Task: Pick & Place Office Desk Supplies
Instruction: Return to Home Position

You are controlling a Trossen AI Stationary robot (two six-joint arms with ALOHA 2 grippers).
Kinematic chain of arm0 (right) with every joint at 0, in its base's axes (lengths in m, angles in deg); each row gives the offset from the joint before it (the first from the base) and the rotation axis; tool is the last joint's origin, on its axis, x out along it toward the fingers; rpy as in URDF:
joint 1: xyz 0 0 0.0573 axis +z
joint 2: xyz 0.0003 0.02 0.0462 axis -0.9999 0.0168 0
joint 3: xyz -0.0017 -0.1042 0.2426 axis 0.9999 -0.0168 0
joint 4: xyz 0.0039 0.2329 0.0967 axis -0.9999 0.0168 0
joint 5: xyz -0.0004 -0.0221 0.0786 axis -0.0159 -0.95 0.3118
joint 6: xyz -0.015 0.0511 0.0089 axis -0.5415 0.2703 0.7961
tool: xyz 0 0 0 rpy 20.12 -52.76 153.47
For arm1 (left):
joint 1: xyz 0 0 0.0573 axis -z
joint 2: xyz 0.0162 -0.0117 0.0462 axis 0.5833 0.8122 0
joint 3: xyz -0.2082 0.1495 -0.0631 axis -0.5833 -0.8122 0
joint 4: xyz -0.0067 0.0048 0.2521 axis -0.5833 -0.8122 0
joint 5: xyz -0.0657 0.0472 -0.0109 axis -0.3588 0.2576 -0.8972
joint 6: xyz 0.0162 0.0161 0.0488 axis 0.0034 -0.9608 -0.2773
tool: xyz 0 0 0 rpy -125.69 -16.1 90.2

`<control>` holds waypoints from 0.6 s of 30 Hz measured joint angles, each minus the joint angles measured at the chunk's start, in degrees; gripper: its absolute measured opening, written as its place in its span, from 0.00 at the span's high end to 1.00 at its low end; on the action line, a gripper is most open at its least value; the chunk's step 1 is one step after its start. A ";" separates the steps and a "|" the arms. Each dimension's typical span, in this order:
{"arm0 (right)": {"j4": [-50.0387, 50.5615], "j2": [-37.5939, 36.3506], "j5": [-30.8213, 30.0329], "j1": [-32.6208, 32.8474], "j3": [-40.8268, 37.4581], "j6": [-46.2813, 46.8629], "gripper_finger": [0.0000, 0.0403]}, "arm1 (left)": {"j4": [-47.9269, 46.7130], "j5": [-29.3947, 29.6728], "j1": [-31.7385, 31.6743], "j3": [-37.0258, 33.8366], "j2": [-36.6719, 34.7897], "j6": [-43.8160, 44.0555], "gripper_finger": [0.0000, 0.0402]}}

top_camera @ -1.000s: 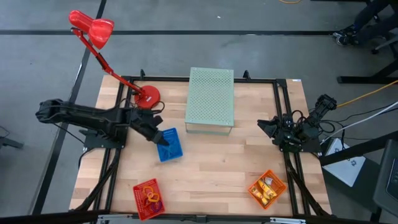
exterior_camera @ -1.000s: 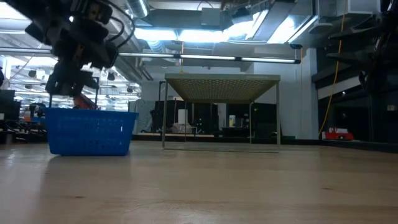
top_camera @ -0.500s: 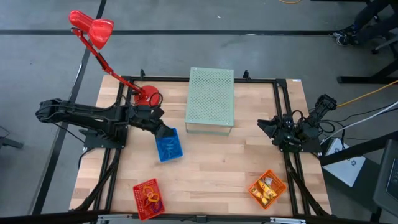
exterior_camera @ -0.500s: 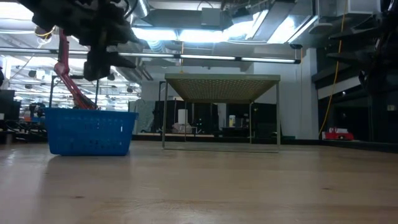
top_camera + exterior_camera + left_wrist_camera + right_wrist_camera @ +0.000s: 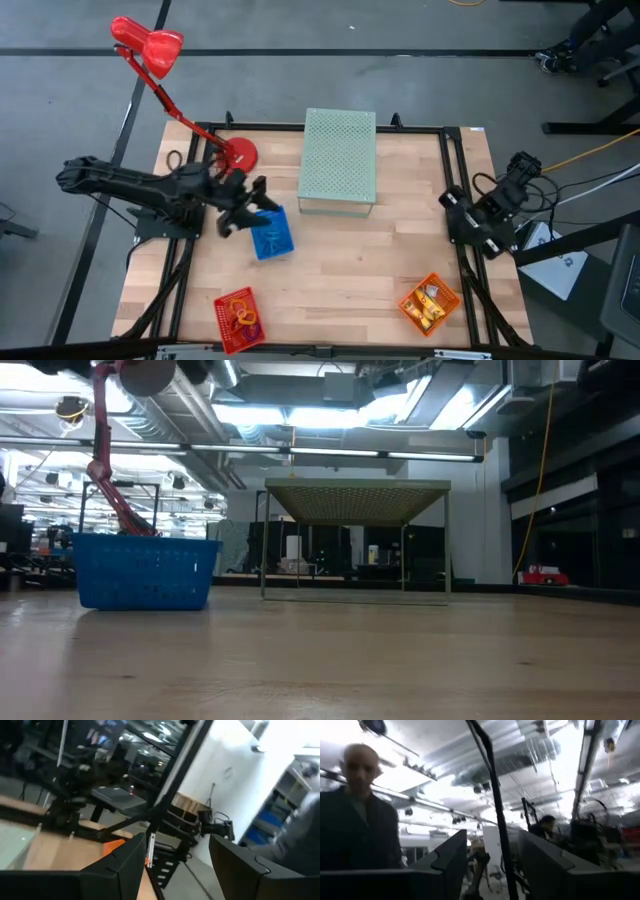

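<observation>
My left gripper (image 5: 254, 205) hangs open above the blue mesh basket (image 5: 270, 235), at its left far corner, pointing about level toward the table's right; nothing is between its fingers (image 5: 175, 845). My right gripper (image 5: 450, 200) stands open at the table's right edge, tipped up toward the ceiling, and holds nothing (image 5: 490, 845). Red and orange loops (image 5: 241, 318) lie in the red basket (image 5: 226, 304) at the near left. Yellow-orange pieces (image 5: 428, 302) lie in the orange basket (image 5: 446, 310) at the near right.
A large pale green perforated box (image 5: 338, 160) stands at the far middle. A red desk lamp (image 5: 150, 50) rises from its base (image 5: 240, 152) at the far left, close behind my left arm. Bare wood lies between the baskets. A person (image 5: 360, 820) stands beyond the table.
My left gripper has risen from just over the blue basket, out of the top of the low view, tipping from pointing down to about level and rolling as it went. My right gripper has tipped upward and turned at the table's right edge. The baskets have kept their places.
</observation>
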State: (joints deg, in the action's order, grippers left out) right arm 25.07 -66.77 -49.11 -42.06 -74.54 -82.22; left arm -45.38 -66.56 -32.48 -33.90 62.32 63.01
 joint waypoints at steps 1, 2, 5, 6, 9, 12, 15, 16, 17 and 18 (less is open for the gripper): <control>1.55 0.00 -1.03 0.00 0.00 0.69 0.56 | -1.34 -0.32 -0.34 -0.17 -1.64 -1.62 0.46; 3.73 0.00 -2.16 0.00 0.00 1.79 0.56 | -2.63 -0.24 -0.56 -0.89 -3.77 -3.04 0.46; 5.52 0.02 -0.34 -0.01 -0.11 3.81 0.56 | -3.69 0.81 -1.35 -4.32 -10.58 -5.67 0.46; 5.53 0.00 1.63 0.00 -0.11 4.40 0.56 | -3.69 0.96 -1.49 -6.07 -13.25 -5.88 0.46; 6.05 0.01 4.38 0.00 -0.10 5.70 0.56 | -3.64 2.46 -1.46 -11.87 -21.06 -5.62 0.46; 7.09 0.00 4.70 0.00 -0.09 6.05 0.56 | -3.95 3.80 -1.44 -17.82 -28.61 -3.83 0.46; 7.29 0.00 4.08 0.00 -0.09 7.69 0.56 | -3.64 4.53 -1.44 -22.81 -35.26 -2.40 0.46; 7.36 0.00 3.45 -0.01 -0.09 8.46 0.56 | -3.69 5.30 -1.44 -24.30 -37.21 -2.14 0.46; 7.39 0.00 3.18 -0.03 -0.09 8.90 0.56 | -3.83 6.07 -1.44 -25.88 -39.05 -2.24 0.46; 7.41 0.00 3.16 -0.02 -0.09 9.44 0.56 | -4.25 6.92 -1.44 -27.37 -40.69 -2.75 0.46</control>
State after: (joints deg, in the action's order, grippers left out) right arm 32.48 -66.77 -45.94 -42.08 -74.63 -72.78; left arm -49.63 -59.64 -33.92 -61.27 21.63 60.26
